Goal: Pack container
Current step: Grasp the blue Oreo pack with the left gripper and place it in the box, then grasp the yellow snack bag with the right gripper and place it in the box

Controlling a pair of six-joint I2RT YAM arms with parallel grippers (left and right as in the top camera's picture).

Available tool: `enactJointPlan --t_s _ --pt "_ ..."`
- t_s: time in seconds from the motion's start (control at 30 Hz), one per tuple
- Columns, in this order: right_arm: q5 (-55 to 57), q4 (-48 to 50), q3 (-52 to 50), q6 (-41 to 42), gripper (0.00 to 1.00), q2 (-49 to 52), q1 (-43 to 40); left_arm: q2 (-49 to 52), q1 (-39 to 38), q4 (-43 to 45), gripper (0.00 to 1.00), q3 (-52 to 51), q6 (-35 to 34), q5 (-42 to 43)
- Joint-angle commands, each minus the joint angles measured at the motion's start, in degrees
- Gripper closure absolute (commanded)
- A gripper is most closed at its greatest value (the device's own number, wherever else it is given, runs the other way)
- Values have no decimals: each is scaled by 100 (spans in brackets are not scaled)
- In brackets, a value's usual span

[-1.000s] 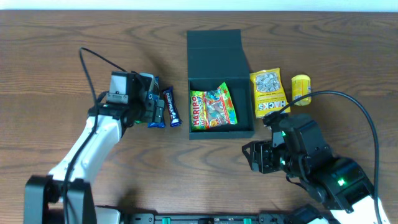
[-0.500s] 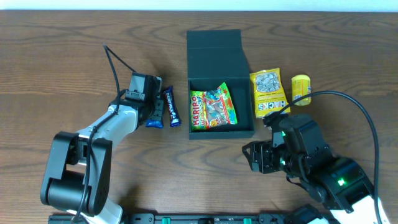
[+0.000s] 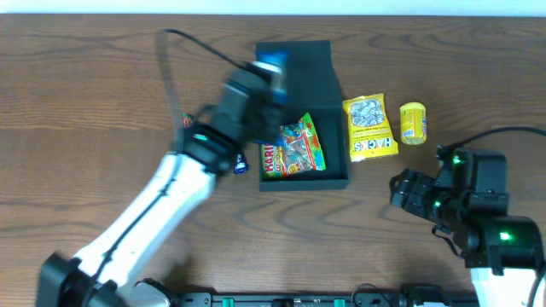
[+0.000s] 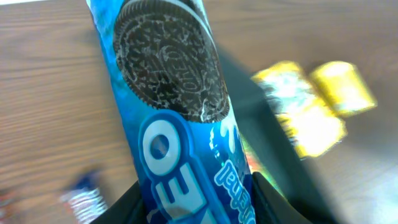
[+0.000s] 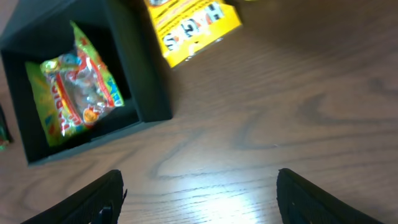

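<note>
The container (image 3: pixel 333 89) is a dark green open box, its flap lid lying flat at the back, with a Haribo gummy bag (image 3: pixel 292 147) inside. My left gripper (image 3: pixel 266 78) hovers over the box's back left part, shut on a blue Oreo packet (image 3: pixel 271 61). In the left wrist view the Oreo packet (image 4: pixel 174 106) fills the middle, pinched between both fingers at the left gripper (image 4: pixel 196 208). My right gripper (image 3: pixel 409 192) stands open over bare table right of the box. In the right wrist view the right gripper (image 5: pixel 199 205) holds nothing, with the container (image 5: pixel 143 93) ahead to the left.
A yellow snack packet (image 3: pixel 370 126) and a small yellow tub (image 3: pixel 413 122) lie just right of the box. A second blue packet (image 3: pixel 240 162) lies by the box's left wall, partly under the left arm. A small item (image 3: pixel 186 119) sits further left.
The left gripper closed on the Oreo packet, lifted it off the table and swung right to above the box. The right arm drew back to the right and its jaws widened.
</note>
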Motion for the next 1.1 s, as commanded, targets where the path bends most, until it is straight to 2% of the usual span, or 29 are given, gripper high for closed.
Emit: enactJointPlan --t_s 0.0,0.13,0.2,0.23,0.3,0.33,0.4,0.43,0.5,0.57,0.67,0.8,0.93,1.03,1.07 --pt "-275 -122 -9 -170 22 -31 -389 579 -697 389 84 66 -717 -181" --pt "-345 -350 -9 -422 21 -31 -575 1768 -1209 459 84 632 -1134 -11" --pt "-345 -358 -9 -433 21 -31 -575 2004 -1246 444 83 763 -1499 66" --pt "-345 -354 -9 -433 21 -31 -575 2057 -1248 446 78 763 -1624 68" --pt "-345 -308 -9 -433 20 -31 -575 2076 -1248 487 33 761 -1655 90" --pt "-345 -258 -9 -433 20 -31 -575 2072 -1248 544 27 769 -1650 168" --pt "-328 2 -9 -435 18 101 -575 1980 -1248 448 25 890 -1434 186" --pt "-299 208 -9 -435 18 254 -573 1845 -1237 315 20 968 -1220 162" --pt "-304 903 -9 -433 20 820 -568 1362 -1095 -214 7 1202 -835 -15" --pt "-439 1639 26 -437 23 1532 -560 678 -778 -863 4 1283 -769 -348" --pt "-503 2551 293 -713 25 2693 -262 -302 -127 -1906 2 1283 -271 -352" --pt "-37 2852 1318 -1032 23 4454 267 -1123 496 -3386 5 1272 162 -304" --pt "133 2942 2118 -1034 23 5834 407 -1327 494 -3910 5 1272 201 -168" --pt "157 3075 2310 -1034 24 6474 509 -1327 490 -3941 5 1272 201 -68" --pt "229 3112 2310 -1029 27 6577 540 -1327 490 -3941 5 1272 201 -68"
